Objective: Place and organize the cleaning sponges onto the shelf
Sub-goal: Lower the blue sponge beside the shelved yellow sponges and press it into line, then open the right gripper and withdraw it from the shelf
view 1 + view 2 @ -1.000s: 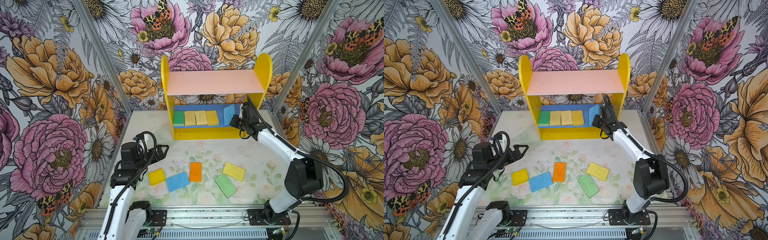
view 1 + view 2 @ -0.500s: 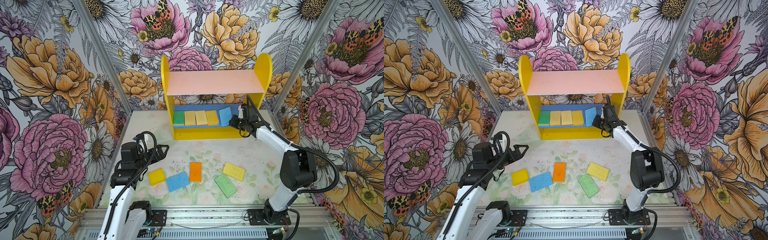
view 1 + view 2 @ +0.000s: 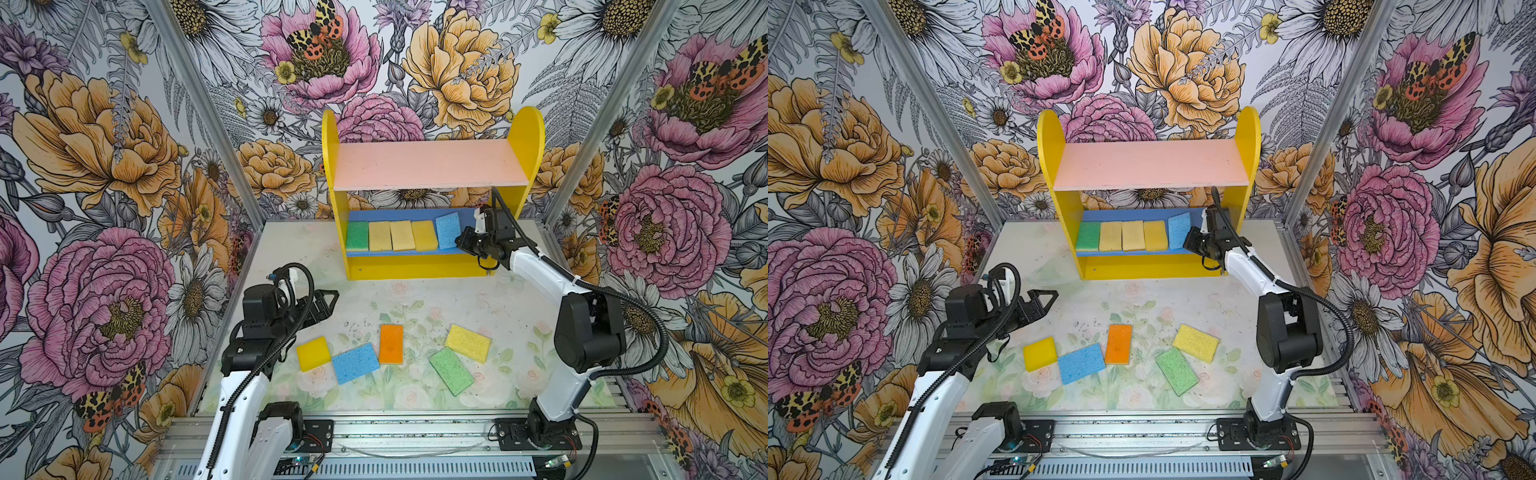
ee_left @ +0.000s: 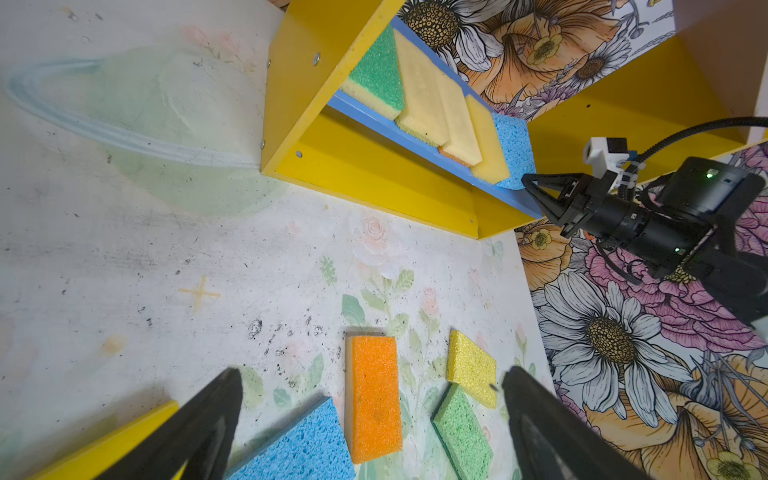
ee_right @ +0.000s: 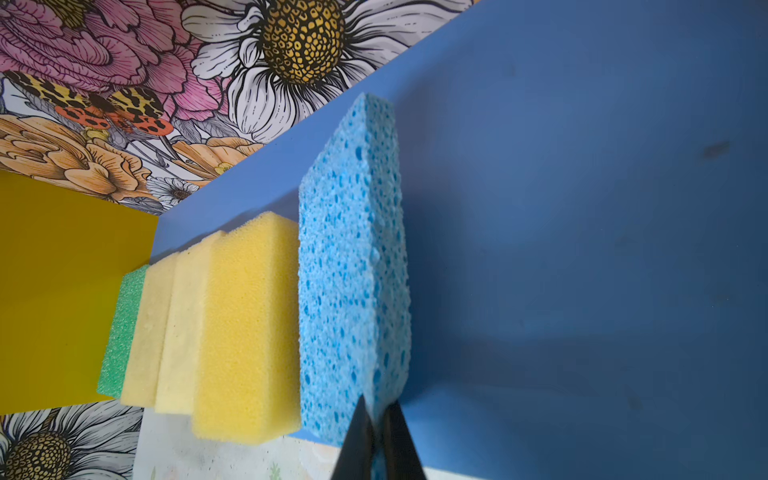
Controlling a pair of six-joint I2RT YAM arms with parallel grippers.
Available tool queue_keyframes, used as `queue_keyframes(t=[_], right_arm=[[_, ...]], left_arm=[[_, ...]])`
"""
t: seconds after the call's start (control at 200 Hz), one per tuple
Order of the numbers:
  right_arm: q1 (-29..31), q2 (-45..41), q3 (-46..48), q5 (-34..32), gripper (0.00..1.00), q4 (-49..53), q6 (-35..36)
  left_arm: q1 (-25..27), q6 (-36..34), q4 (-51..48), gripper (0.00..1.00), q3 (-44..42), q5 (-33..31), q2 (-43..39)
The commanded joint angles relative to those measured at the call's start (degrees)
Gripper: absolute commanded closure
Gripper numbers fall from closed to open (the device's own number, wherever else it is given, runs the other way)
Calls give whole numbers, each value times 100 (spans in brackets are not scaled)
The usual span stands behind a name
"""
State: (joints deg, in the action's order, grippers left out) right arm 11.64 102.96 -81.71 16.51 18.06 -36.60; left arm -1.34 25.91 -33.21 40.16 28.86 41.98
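The right gripper (image 3: 460, 242) pinches the edge of a blue sponge (image 3: 448, 230), which stands tilted on the lower board (image 5: 582, 208) of the shelf (image 3: 428, 164) beside four flat sponges (image 3: 401, 235). The left gripper (image 3: 329, 301) hangs spread wide over the table (image 3: 415, 299), where five other sponges (image 3: 391, 343) lie.

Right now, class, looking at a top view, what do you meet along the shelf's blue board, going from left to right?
green sponge → pale tan sponge → second pale tan sponge → deeper yellow sponge → blue sponge → right pincer, shut on the blue sponge.
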Motion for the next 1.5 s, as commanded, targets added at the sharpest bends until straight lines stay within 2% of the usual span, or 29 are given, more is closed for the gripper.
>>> queue_keyframes(t=[0.0, 0.435, 0.62, 0.85, 1.186, 1.496], right_arm=[[-23, 33, -188, 162, 92, -76, 20], [-42, 92, -170, 458, 92, -69, 120], [-69, 43, -102, 418, 66, -57, 111], [-117, -104, 15, 318, 50, 4, 140], [-145, -240, 102, 139, 40, 171, 241], [-140, -548, 212, -43, 39, 285, 320]], left_arm=[[44, -104, 78, 1, -54, -118, -58], [108, -104, 59, 1, -52, -184, -84], [114, -100, 61, 1, -53, -188, -84], [128, -95, 60, 1, -53, -188, -84], [134, -93, 53, 1, -52, -191, -102], [152, -86, 57, 1, -52, -204, -106]])
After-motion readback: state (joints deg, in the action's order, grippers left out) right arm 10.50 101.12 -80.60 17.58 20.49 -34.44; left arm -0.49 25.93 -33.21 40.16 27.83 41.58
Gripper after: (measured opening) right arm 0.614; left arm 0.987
